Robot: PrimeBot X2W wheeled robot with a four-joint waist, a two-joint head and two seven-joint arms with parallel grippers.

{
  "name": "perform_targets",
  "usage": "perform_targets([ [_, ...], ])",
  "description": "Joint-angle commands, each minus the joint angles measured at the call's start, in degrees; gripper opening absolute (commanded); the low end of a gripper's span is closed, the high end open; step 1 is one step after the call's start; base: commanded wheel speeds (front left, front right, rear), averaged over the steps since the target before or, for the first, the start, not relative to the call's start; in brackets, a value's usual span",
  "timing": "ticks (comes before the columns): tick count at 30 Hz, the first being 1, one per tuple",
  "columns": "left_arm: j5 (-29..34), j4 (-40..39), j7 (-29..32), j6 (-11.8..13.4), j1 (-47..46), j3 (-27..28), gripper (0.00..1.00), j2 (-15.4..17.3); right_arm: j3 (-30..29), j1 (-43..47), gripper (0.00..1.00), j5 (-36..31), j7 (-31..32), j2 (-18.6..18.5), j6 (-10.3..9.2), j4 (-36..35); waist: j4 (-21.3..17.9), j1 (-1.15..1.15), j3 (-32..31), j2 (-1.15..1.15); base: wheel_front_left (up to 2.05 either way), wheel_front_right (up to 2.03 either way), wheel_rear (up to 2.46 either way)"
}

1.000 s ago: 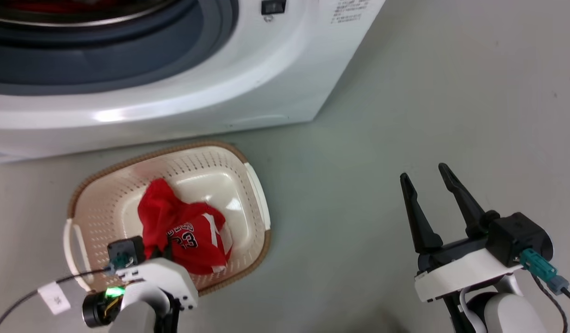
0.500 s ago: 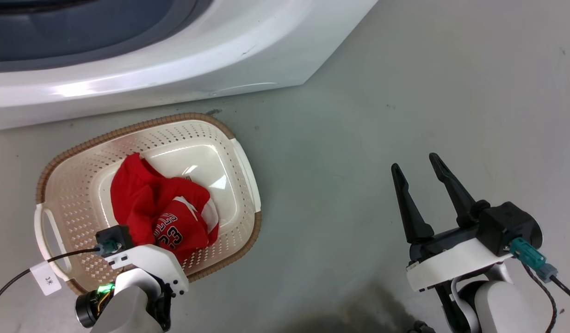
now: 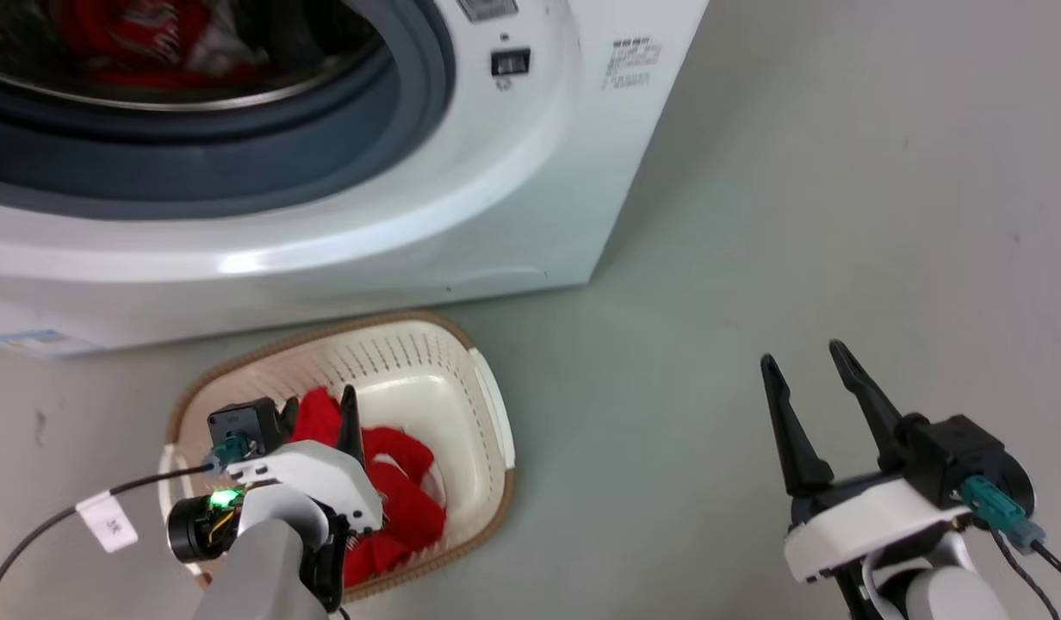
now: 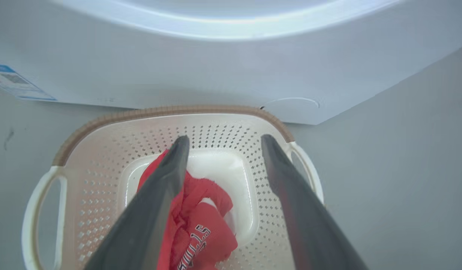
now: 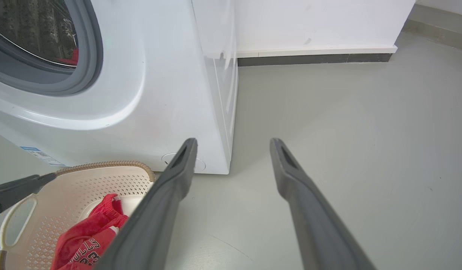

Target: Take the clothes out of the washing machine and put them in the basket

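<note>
The washing machine (image 3: 496, 198) shows one red jersey (image 3: 126, 34) in its drum. On the floor (image 3: 754, 215) before it, the basket (image 3: 410, 362) lies lengthwise along its front, holding a crumpled jersey (image 3: 406, 508). The left tool (image 4: 221, 142) gapes wide above it, and the right tool (image 3: 802, 353) gapes wide over the floor.

Floor (image 3: 840, 215): pale grey-green, smooth and matt, with a few faint specks; it takes up the right side of the head view.
Floor mark (image 3: 38, 424): small dark smear at the left, also seen from the left wrist.
Wall (image 5: 309, 22): plain white, at the far end of the floor.
Ledge (image 5: 317, 51): narrow white strip along the wall's foot.
Skirting (image 5: 313, 59): dark grey band just under the ledge, touching the floor.
</note>
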Motion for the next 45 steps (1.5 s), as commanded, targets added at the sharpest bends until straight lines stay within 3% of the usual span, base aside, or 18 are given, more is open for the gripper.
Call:
perform_targets([
  [1,0.69,-3.01,-0.19,-0.08,2.82,0.01,1.00,-0.34,-0.49,1.36,1.00,-0.30,0.42,-0.02,-0.03,-0.48,1.97,-0.01,-5.53,0.00,0.00,0.00,0.00],
  [7,2.42,-20.67,-0.19,-0.43,8.55,-1.92,1.00,-1.05,-2.48,4.82,1.00,-0.87,2.52,-0.01,-0.04,-2.43,4.04,-0.01,-10.69,0.00,0.00,0.00,0.00],
  [10,1.79,-27.79,-0.20,0.35,9.89,-6.13,1.00,-1.11,-3.24,6.18,1.00,-0.89,3.42,-0.02,-0.03,-3.47,5.09,-0.01,-12.37,0.00,0.00,0.00,0.00],
  [15,1.33,-32.49,-0.20,2.16,8.21,-13.32,1.00,-1.01,-4.30,8.76,1.00,-0.81,4.54,-0.01,-0.03,-5.17,7.38,-0.01,-14.17,0.00,0.00,0.00,0.00],
  [22,2.76,-24.33,0.82,2.45,-2.55,-18.66,1.00,-1.08,-3.32,9.97,1.00,-1.02,5.66,-0.01,-0.04,-6.89,8.56,-0.01,-13.84,0.00,0.00,0.00,0.00],
  [34,4.60,-2.21,6.82,2.25,-24.43,-21.58,1.00,-0.67,-1.58,8.89,1.00,-0.87,5.63,-0.01,-0.04,-7.77,7.29,-0.01,-7.07,0.00,0.00,0.00,0.00],
  [39,6.35,4.68,9.60,1.94,-33.05,-22.55,1.00,2.24,-0.24,6.97,1.00,-0.38,4.66,0.00,-0.03,-7.00,5.09,-0.01,-2.59,0.00,0.00,0.00,0.00],
  [45,10.64,11.74,14.52,0.97,-44.44,-26.23,1.00,8.28,1.49,3.88,1.00,1.35,2.61,0.01,-0.03,-4.75,0.88,-0.01,4.24,0.00,0.00,0.00,0.00],
])
